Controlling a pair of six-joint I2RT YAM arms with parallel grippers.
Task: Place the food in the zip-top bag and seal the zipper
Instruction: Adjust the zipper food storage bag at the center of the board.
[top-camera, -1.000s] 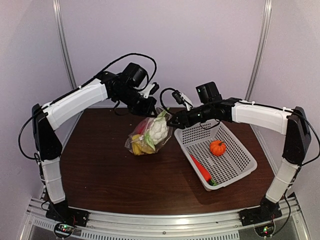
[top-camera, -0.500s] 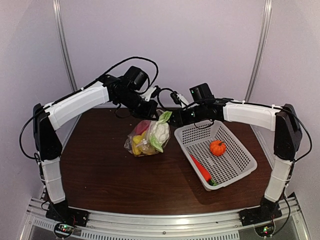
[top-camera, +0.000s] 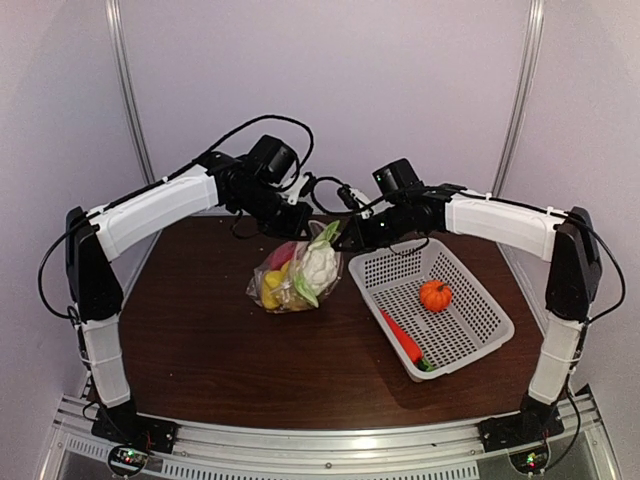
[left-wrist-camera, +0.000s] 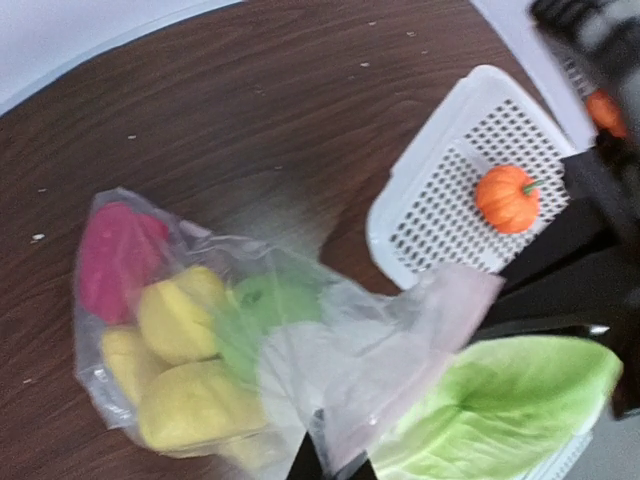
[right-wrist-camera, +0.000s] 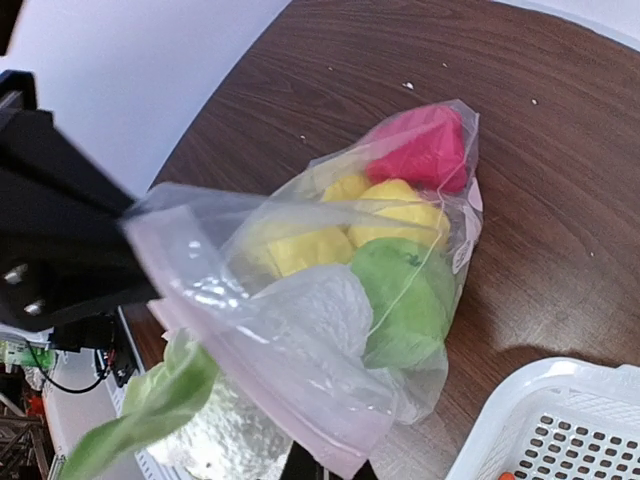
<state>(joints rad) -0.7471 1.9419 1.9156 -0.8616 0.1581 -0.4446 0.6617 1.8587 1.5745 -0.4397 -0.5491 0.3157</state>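
Note:
The zip-top bag (top-camera: 285, 285) hangs stretched between both grippers, its bottom on the table. It holds food: a red pepper (right-wrist-camera: 425, 150), yellow lemons (right-wrist-camera: 395, 215) and a green apple (right-wrist-camera: 400, 290). A white cauliflower (top-camera: 318, 262) sits at its mouth, and a green leaf (left-wrist-camera: 500, 410) of it pokes out. My left gripper (left-wrist-camera: 330, 465) is shut on one corner of the mouth edge. My right gripper (right-wrist-camera: 325, 470) is shut on the other corner. The zipper (right-wrist-camera: 250, 370) runs as a pinkish strip between them.
A white perforated basket (top-camera: 470, 352) stands right of the bag. It holds an orange pumpkin (top-camera: 435, 295) and an orange carrot (top-camera: 400, 338). Bare brown table lies in front of the bag, and grey walls close the back and sides.
My right gripper has closed from half open onto the bag's mouth edge, and its arm has swung a little back and left. The left gripper has held its grip.

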